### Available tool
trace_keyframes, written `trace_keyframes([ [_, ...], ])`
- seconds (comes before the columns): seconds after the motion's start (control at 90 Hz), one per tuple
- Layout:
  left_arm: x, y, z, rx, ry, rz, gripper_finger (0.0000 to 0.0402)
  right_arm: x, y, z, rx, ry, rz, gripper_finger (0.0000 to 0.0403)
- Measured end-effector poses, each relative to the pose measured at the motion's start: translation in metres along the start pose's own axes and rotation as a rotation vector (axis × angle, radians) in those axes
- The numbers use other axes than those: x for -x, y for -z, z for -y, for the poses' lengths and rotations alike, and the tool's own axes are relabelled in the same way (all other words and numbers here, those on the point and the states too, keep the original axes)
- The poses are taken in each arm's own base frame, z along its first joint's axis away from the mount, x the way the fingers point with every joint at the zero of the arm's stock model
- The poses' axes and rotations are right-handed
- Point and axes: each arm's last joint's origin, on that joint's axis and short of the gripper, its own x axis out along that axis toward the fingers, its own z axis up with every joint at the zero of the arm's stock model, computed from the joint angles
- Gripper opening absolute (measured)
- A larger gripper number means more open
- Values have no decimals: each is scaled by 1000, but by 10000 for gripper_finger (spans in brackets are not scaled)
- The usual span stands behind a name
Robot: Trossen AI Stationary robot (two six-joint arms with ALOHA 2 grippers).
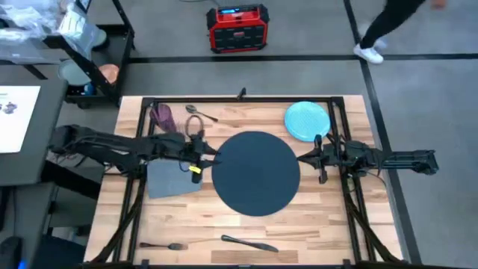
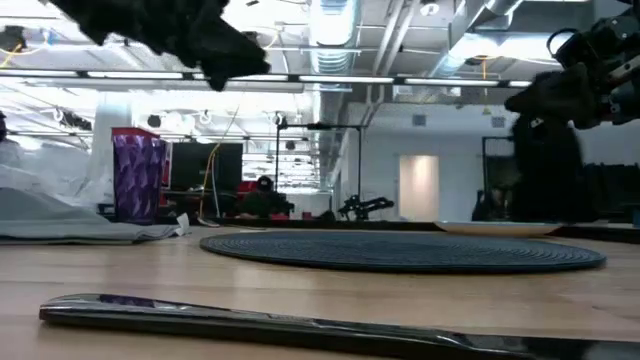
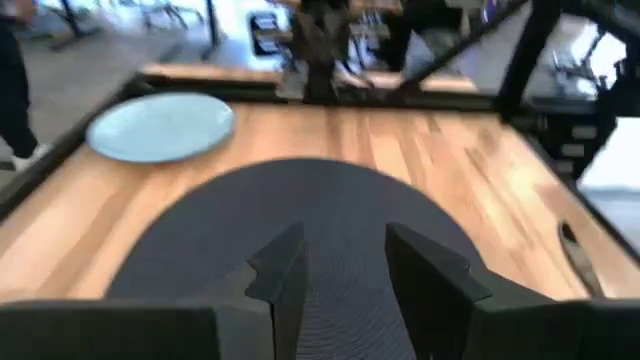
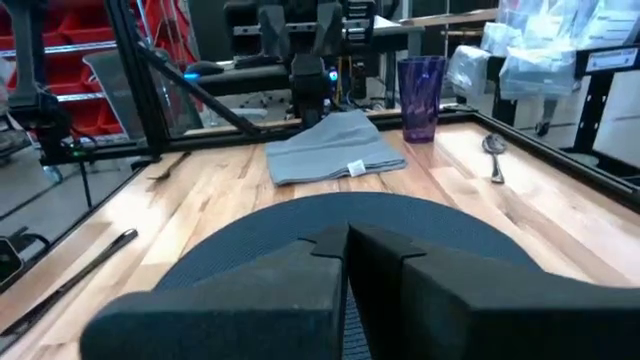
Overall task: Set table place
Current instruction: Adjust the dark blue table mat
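The place, a round dark mat (image 1: 256, 173), lies flat on the middle of the wood table (image 1: 321, 224). My left gripper (image 1: 213, 157) hangs open above the mat's left edge; in its wrist view the two fingers (image 3: 285, 285) stand apart over the mat (image 3: 330, 215). My right gripper (image 1: 302, 158) is shut above the mat's right edge, and its closed fingers (image 4: 345, 250) point across the mat (image 4: 340, 215). In the low view both grippers (image 2: 235, 60) (image 2: 520, 100) are well clear of the mat (image 2: 400, 250).
A light blue plate (image 1: 307, 121) lies at the far right. A grey napkin (image 1: 173, 179) lies left of the mat, with a purple cup (image 1: 163, 116) and a spoon (image 1: 200, 112) beyond it. A fork (image 1: 160, 245) and a knife (image 1: 249, 243) lie along the near edge.
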Motion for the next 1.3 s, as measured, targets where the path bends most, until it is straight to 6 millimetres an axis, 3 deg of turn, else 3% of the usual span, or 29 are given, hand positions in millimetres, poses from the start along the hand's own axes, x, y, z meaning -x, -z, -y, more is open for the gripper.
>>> trace_keyframes([
  [0.178, -33, 7, 0, -33, 10, -120, 123, 0, -3, 1, -124, 27, 38, 0],
  [0.367, -55, 23, -3, -5, 6, -190, 123, -2, -3, 2, -237, 53, 12, 0],
  [0.478, -63, 26, -8, 18, 19, -169, 123, -4, -18, 1, -225, 53, 25, 0],
  [0.744, -65, 26, -20, 24, 0, -142, 123, -33, -55, -1, -113, 115, -143, 0],
  [0.989, -61, 46, -25, 53, -18, -186, 123, -70, -43, -2, -156, 150, -377, 0],
  [1.3, -72, 70, -29, 93, -27, -247, 123, -78, -38, -5, -231, 170, -394, 0],
])
